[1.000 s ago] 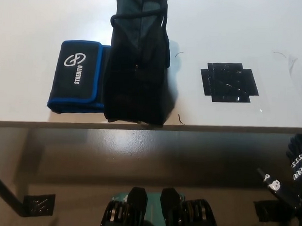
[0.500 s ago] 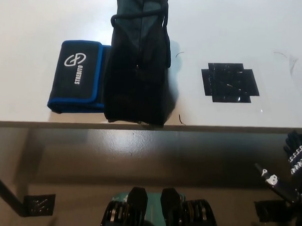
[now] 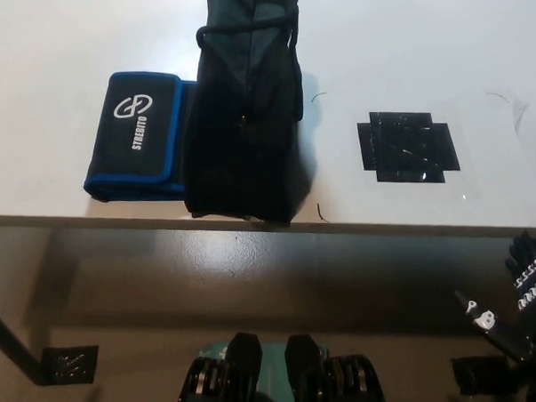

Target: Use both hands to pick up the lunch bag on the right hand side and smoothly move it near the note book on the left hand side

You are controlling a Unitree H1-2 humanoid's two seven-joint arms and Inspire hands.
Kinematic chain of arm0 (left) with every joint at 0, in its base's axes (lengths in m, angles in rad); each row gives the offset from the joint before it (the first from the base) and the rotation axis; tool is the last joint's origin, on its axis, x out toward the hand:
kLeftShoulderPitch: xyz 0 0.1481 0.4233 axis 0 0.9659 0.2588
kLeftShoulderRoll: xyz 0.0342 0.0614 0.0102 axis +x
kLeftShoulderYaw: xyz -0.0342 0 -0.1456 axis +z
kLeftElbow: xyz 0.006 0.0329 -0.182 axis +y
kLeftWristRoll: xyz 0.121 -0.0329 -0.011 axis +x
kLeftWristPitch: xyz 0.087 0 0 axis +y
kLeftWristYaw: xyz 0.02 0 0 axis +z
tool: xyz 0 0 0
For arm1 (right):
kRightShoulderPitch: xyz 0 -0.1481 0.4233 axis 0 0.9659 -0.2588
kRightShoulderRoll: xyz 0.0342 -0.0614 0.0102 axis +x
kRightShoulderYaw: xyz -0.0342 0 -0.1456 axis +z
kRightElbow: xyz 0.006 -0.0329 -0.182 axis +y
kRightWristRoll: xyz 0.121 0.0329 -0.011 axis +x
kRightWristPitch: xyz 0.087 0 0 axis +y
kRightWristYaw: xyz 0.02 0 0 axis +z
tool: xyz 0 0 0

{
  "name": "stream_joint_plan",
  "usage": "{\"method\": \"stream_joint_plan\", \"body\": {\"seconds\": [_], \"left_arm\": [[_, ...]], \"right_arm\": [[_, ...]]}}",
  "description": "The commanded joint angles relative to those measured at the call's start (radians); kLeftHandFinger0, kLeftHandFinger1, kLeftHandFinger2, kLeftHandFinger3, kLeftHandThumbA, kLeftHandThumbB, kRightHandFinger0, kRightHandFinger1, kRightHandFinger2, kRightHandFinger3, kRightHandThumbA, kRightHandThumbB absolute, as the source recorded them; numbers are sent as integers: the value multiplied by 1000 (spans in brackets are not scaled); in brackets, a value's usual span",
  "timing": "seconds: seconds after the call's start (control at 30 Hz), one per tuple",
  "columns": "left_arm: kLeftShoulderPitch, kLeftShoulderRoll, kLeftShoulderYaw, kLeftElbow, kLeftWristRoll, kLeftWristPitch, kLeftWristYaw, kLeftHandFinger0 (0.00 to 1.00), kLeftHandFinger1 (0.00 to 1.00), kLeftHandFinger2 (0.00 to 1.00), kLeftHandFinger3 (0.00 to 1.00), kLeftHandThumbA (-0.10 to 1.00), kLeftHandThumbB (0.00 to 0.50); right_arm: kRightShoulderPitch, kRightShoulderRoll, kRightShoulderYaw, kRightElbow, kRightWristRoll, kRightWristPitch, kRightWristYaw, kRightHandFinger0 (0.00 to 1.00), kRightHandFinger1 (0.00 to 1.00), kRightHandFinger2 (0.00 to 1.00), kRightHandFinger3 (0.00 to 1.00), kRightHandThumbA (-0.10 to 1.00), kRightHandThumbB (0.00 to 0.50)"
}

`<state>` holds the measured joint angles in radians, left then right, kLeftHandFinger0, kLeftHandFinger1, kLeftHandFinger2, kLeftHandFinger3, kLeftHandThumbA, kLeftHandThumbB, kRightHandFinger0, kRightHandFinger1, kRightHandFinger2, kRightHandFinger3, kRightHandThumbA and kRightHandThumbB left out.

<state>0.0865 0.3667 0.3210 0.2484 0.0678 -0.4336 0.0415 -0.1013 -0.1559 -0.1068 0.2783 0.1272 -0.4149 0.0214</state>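
The lunch bag [image 3: 243,120] stands on the white table [image 3: 62,32], left of centre in my head view. It is black, with a dark teal upper panel and a black cord looped across its top. Its near end reaches almost to the table's front edge. No writing can be read on the bag itself.

Directly at the bag's left side, touching it and partly hidden by it, lies the note book [image 3: 137,135]. This is a flat black item with blue edging. Its cover carries a white circular logo and the white word "STREBITO", printed sideways so that it reads along the cover's length.

To the right of the bag, well apart from it, a patch of black tape [image 3: 407,147] in a rough cross shape is fixed to the table surface.

My right hand [image 3: 530,282] is at the right edge of the view, below the table's front edge and not over the table. It holds nothing. Only part of it shows, so I cannot tell whether its fingers are spread or closed. Small white details show on it, but they are too small to make out.

My left hand is out of view.
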Motion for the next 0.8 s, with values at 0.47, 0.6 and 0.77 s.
{"method": "stream_joint_plan", "body": {"seconds": [0.47,0.6,0.77], "left_arm": [[1,41,-27,1,28,-36,76,1000,1000,1000,1000,1000,195],[6,45,-34,3,37,-36,84,1000,1000,1000,1000,1000,193],[11,47,-42,10,33,-36,85,1000,1000,1000,1000,1000,183]], "right_arm": [[-36,-5,-21,10,7,-55,24,1000,1000,1000,1000,987,83],[-38,-1,-26,23,25,-55,33,1000,1000,1000,1000,974,79],[-31,1,-32,32,24,-55,41,1000,1000,1000,1000,978,84]]}}
